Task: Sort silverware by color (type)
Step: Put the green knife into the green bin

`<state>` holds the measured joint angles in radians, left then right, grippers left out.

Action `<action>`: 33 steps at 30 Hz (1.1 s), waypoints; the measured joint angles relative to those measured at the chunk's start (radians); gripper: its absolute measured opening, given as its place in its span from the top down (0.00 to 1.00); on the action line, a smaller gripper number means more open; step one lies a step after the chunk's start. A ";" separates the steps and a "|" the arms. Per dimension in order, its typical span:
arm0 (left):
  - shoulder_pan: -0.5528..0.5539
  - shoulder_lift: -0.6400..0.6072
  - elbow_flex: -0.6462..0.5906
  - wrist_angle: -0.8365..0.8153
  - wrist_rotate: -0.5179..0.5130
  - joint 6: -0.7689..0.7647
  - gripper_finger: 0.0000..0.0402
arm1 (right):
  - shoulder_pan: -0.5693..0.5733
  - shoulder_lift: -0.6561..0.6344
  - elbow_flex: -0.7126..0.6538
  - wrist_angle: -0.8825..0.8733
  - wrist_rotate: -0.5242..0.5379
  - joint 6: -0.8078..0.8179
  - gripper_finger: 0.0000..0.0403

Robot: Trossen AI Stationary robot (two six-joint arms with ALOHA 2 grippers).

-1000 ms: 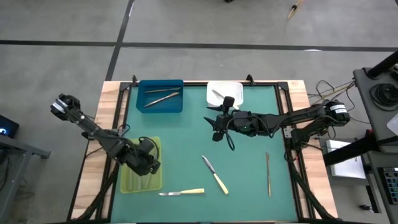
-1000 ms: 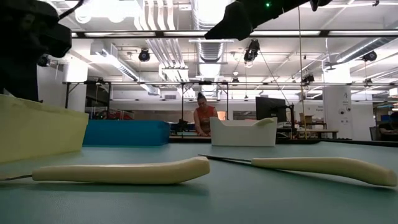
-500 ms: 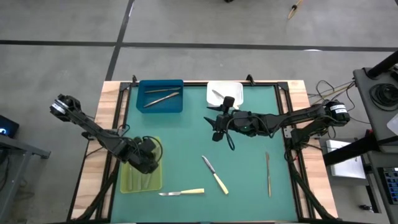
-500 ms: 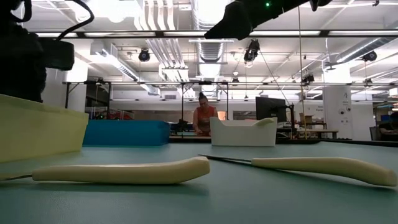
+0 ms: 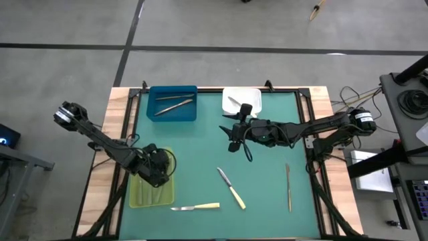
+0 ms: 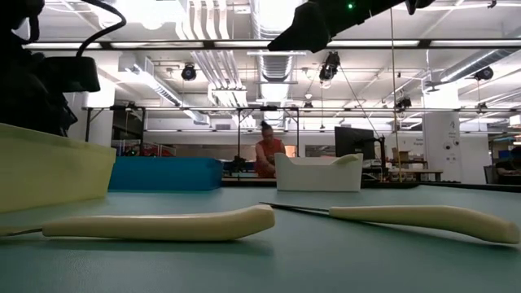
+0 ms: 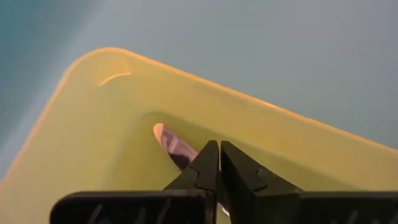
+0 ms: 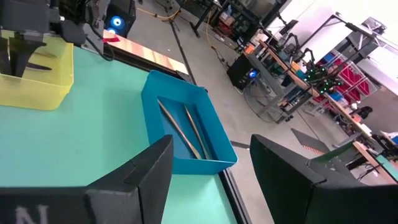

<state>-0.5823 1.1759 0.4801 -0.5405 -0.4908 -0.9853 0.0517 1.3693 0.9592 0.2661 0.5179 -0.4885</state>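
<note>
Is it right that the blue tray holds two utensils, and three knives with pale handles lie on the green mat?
Not quite. The blue tray does hold two utensils, but the high view shows only two knives with pale handles on the green mat; the third piece there is an all-brown utensil.

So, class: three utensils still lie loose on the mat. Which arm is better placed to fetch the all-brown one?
Probably the right. Its open right gripper hovers mid-table, nearer the brown utensil. The left gripper is shut over the yellow-green tray, farther away.
</note>
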 joint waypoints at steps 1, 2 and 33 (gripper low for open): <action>0.000 0.000 -0.011 0.021 0.000 0.004 1.00 | 0.000 0.000 0.000 0.000 0.000 0.000 0.49; 0.000 0.000 -0.019 0.033 0.000 0.005 1.00 | 0.000 0.000 0.000 0.000 0.000 0.000 0.49; 0.000 0.001 -0.092 0.089 -0.034 -0.072 1.00 | -0.016 0.000 0.000 -0.026 0.000 0.009 0.49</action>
<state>-0.5823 1.1767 0.3883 -0.4518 -0.5248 -1.0576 0.0353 1.3697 0.9588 0.2406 0.5175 -0.4797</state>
